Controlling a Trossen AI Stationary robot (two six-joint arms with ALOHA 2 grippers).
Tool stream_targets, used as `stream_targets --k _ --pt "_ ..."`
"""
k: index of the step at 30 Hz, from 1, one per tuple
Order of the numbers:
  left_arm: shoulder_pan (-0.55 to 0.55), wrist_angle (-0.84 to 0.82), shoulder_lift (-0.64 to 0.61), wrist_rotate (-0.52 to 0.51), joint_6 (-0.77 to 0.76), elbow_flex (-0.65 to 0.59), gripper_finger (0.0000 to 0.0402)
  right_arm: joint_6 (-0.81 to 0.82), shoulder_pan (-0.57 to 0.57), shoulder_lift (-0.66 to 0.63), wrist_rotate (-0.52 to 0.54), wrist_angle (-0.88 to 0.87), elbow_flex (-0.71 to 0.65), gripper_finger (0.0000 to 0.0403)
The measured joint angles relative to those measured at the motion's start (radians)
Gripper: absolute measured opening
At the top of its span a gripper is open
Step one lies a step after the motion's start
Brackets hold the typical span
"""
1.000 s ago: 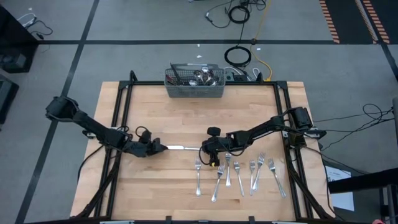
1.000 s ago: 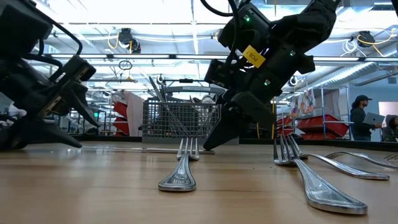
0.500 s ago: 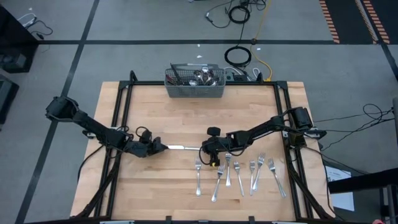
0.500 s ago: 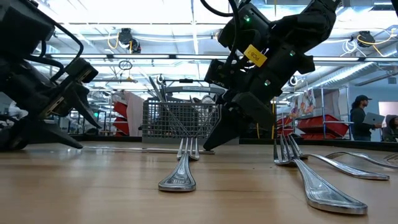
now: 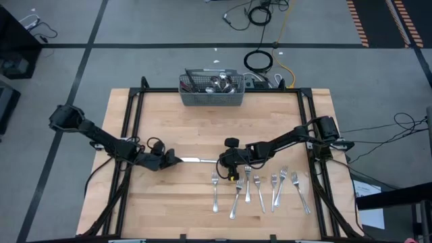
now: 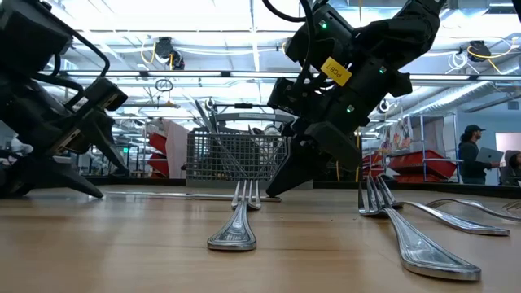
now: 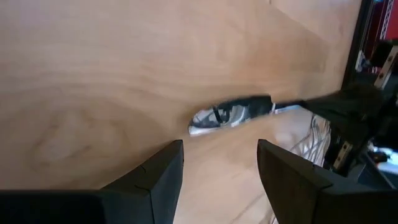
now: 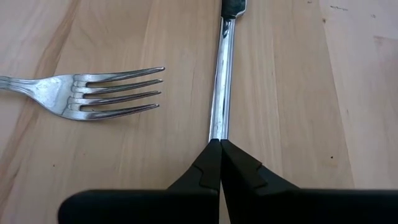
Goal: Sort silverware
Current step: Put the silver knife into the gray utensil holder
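Right gripper [image 8: 220, 149] jaws pinch slim shiny silver knife [image 8: 221, 87]; left gripper [image 7: 221, 165] jaws open (hold level, release gently).

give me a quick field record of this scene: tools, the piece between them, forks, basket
left tool: open, at one end of the knife, not gripping
right tool: shut on the knife's other end
knife: lying flat on the table between both tools
forks: seven in a loose row at the near right
basket: far edge, silverware inside
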Motion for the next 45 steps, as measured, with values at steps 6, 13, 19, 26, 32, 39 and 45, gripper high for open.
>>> stream_targets --k 6,13,19,26,32,39,45 --pt "0.055 -0.011 -0.001 -0.024 0.012 0.001 0.0209 -0.003 0.000 0.000 0.000 0.000 0.000 0.0000" --pt "0.086 0.014 -0.001 -0.004 0.078 0.001 0.0209 -0.011 0.000 0.000 0.000 0.000 0.000 0.0000" --pt "0.076 0.017 -0.001 0.015 0.104 0.001 0.0209 -0.019 0.000 0.000 0.000 0.000 0.000 0.0000" --pt "0.073 0.035 0.001 0.015 0.127 0.001 0.0209 -0.019 0.000 0.000 0.003 0.000 0.000 0.0000" --pt "0.072 0.040 0.001 0.001 0.123 0.001 0.0209 -0.019 0.000 0.000 0.004 0.001 0.000 0.0000" --pt "0.072 0.054 0.002 -0.013 0.133 -0.001 0.0209 -0.023 0.000 0.000 0.004 0.005 0.000 0.0000" --pt "0.072 0.061 0.012 0.004 0.144 -0.001 0.0209 -0.023 0.000 0.000 0.004 0.005 0.000 0.0000"
